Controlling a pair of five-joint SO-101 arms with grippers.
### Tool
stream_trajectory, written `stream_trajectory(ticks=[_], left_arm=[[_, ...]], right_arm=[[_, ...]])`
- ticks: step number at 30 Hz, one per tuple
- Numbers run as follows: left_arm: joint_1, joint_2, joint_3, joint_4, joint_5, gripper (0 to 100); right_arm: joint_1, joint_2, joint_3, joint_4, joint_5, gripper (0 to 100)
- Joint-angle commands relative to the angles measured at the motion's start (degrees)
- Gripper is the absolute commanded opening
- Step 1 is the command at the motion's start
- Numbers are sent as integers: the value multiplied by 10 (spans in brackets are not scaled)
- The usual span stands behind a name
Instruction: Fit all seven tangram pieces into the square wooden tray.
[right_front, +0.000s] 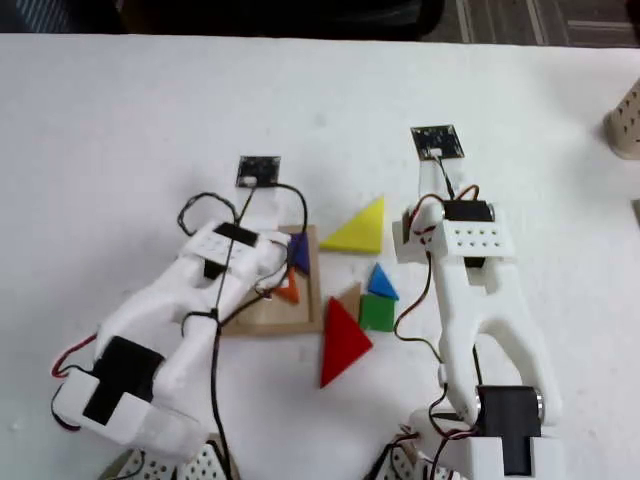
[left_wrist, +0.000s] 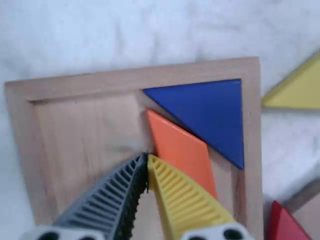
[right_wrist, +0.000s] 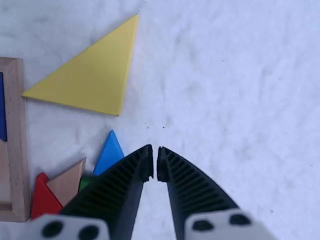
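White table (right_front: 120, 120) carries the wooden tray (left_wrist: 135, 75) w/ blue triangle (left_wrist: 210, 112) & orange piece (left_wrist: 182, 152) inside, yellow triangle (right_wrist: 92, 75) & red triangle (right_front: 342, 342) loose just beside the tray, left gripper (left_wrist: 146, 162) clenched empty over the tray, right gripper (right_wrist: 155, 162) clenched empty off the tray, past those loose pcs.

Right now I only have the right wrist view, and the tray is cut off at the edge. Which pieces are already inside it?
Observer: Two. A dark blue triangle fills one corner of the tray, and an orange parallelogram lies along its long edge.
Operator: Where is the left gripper?
Observer: Over the tray, shut, tips at the orange parallelogram.
Operator: How big is the red triangle?
Observer: Large, much like the yellow triangle.
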Motion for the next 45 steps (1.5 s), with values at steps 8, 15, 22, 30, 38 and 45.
stream_trajectory(ticks=[8,15,22,30,38,45], left_arm=[[53,-14,-7,4,3,23],[79,-14,-6,3,2,23],[79,-14,-6,3,2,23],[86,-17,-6,3,2,20],[54,-200,112,-62,-22,20],[-29,-272,147,-74,-23,22]], right_arm=[[3,-8,-4,-7,11,21],[3,-8,-4,-7,11,21],[3,-8,-4,-7,11,21],[3,-8,-4,-7,11,21],[3,-8,-4,-6,11,20],[3,-7,-4,-5,10,20]])
